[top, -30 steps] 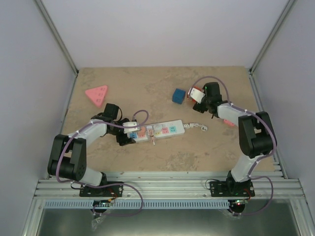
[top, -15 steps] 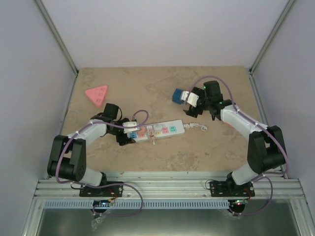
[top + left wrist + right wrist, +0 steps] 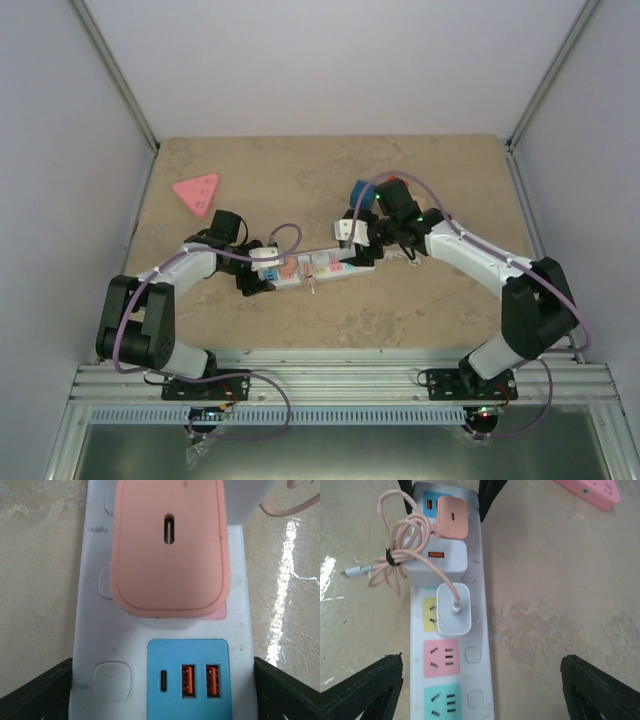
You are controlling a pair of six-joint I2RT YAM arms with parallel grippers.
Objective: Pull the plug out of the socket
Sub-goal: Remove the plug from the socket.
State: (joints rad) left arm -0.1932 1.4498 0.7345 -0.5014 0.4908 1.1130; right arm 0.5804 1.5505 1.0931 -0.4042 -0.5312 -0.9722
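The white power strip (image 3: pixel 345 266) lies across the table's middle. It carries a pink charger (image 3: pixel 453 516), a larger white charger (image 3: pixel 437 560), and a small white plug (image 3: pixel 453 609) with a coiled pink cable over the yellow outlet. My left gripper (image 3: pixel 262 276) is shut on the strip's left end, its fingers (image 3: pixel 35 695) against both sides by the blue USB panel (image 3: pixel 189 679). My right gripper (image 3: pixel 352 240) hovers open above the strip's right half (image 3: pixel 482 680), fingers (image 3: pixel 370 690) wide apart, short of the small white plug.
A pink triangular block (image 3: pixel 197 192) lies at the back left and shows in the right wrist view (image 3: pixel 590 490). A blue cube (image 3: pixel 362 194) sits behind the right gripper. The strip's white cord stub (image 3: pixel 400 258) trails right. Walls enclose three sides.
My right arm has swung left from beside the blue cube at the back right to above the strip's right half. The left arm and the strip have not moved.
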